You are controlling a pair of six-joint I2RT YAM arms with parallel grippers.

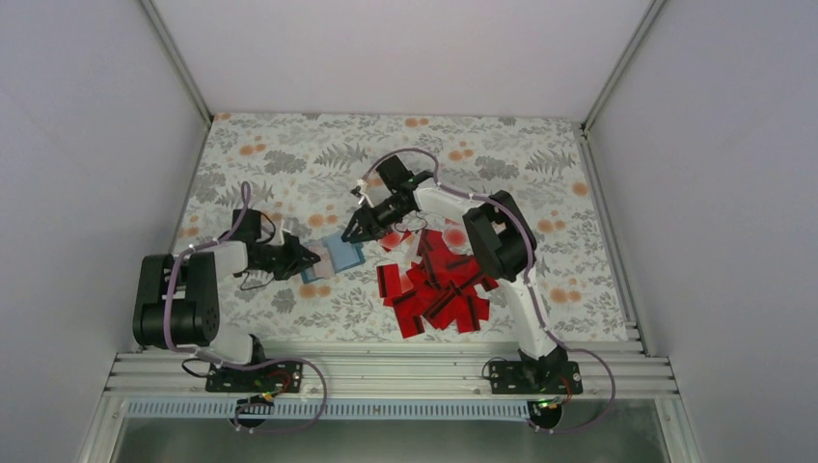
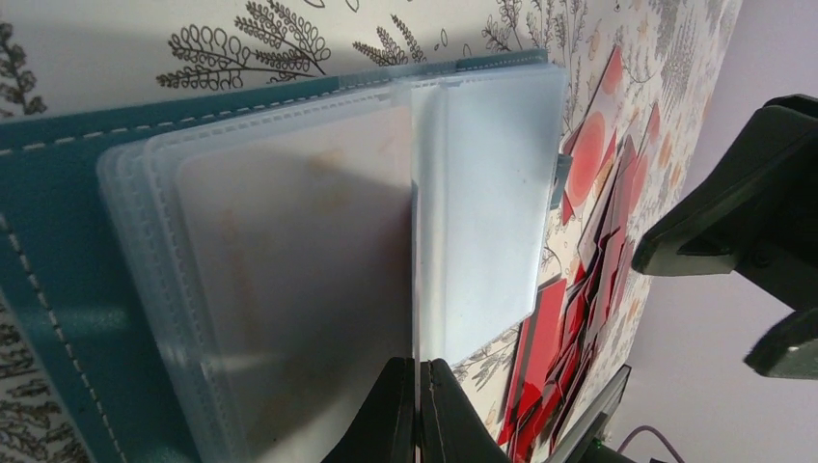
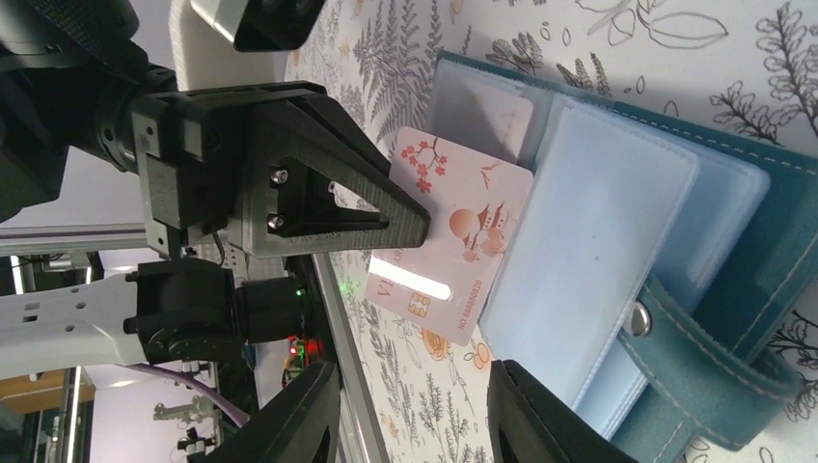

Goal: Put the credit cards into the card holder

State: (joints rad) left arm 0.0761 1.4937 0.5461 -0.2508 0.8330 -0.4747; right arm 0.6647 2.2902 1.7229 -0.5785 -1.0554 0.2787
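While the left gripper [image 2: 418,378] is clamped on the white-faced card, the card holder [image 1: 340,253] lies spread open, left of centre. White-faced card [image 3: 451,241] is partly tucked under a leaf. Right gripper [image 3: 415,374] sits just beside it, jaws apart, empty. Red credit cards [image 1: 439,289] are heaped to the right.

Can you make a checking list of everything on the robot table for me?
Surface: flowery patterned tablecloth, flat.
Job's things: teal-blue folding card holder open; white blossom-printed card partly tucked into it; pile of red cards loose beside it.
Clutter: nothing seen.
Grippers: left gripper shut on the blossom-printed card; right gripper open, near the holder.
Cables: purple cables along both arms.
Surroundings: white walls, metal rail at the near edge.
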